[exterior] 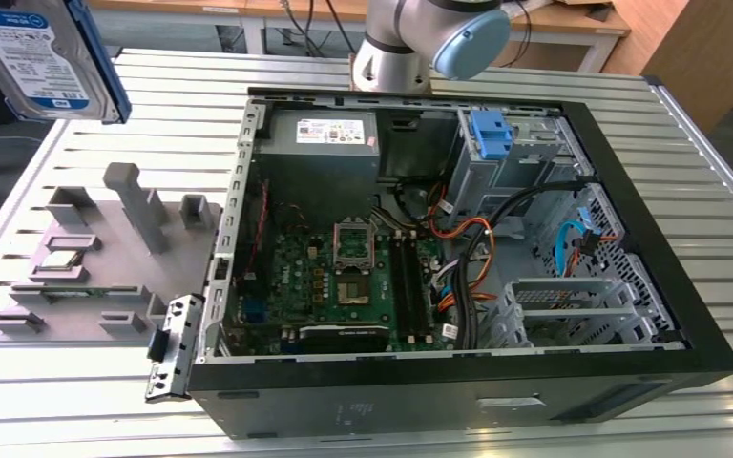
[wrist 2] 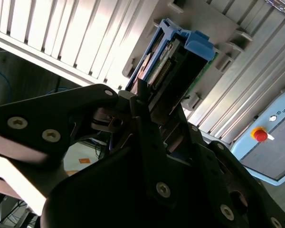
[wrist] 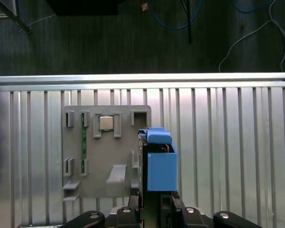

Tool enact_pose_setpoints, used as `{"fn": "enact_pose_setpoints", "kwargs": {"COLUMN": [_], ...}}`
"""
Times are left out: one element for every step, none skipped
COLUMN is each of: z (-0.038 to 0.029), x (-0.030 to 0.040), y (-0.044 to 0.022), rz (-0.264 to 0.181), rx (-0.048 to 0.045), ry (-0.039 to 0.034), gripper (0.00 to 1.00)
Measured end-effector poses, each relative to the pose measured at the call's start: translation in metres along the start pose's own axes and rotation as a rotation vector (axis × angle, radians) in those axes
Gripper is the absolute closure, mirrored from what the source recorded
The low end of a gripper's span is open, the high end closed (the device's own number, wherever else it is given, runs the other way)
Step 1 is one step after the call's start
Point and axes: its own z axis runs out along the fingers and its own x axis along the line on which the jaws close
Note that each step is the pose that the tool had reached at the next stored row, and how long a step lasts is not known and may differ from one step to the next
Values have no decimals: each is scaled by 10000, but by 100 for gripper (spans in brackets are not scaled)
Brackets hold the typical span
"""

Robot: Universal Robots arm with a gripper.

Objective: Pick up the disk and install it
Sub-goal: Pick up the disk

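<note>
you hold the disk [exterior: 33, 52] high in the air at the exterior view's left, well above the table [exterior: 710, 162] and apart from the open computer case [exterior: 405, 401]. in the first wrist view the gripper [wrist: 157, 203] is clamped on one end of the disk, and the blue frame stands out straight from it. in the second wrist view the fingers [wrist 2: 149, 142] press on the two flat faces. i think it is gripped at the end so the far end stays free to enter a slot.

under the disk lies the grey holder tray [wrist: 104, 156], with a green memory stick [wrist: 83, 137] and a small chip [wrist: 106, 123] in its slots.

inside the case, a blue bracket [exterior: 492, 134] sits at the drive cage at the far corner. orange and black cables [exterior: 469, 243] cross between the green board [exterior: 341, 277] and that cage. in my judgement these cables, and the walls of the case, are what can stand in the way.
</note>
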Motion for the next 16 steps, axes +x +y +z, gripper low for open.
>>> {"fn": "enact_pose_setpoints", "kwargs": {"z": [-12, -24, -32, -38, -43, -48, -54, -60, -70, -81, -92, -102, -110, -111, -111, -111], "x": [-1, -2, -3, -3, -3, -3, -4, -4, -5, -5, -6, -7, -7, -8, -7, -8], "y": [-4, -7, -8, -9, -10, -10, -11, -11, -11, -11, -11, -11, -11, -11, -12, -11], "rz": [0, 1, 2, 3, 2, 2, 2, 2, 2, 2, 2, 1, 2, 2, 1, 2], "rx": [-6, -12, -15, -16, -15, -16, -18, -17, -17, -17, -17, -17, -19, -19, -19, -18], "ry": [-1, -3, -6, -9, -12, -12, -11, -11, -11, -11, -11, -11, -17, -25, -33, -38], "gripper": [65, 65, 65, 65, 65, 65, 65, 65, 65, 65, 65, 65, 65, 65, 65, 65]}}
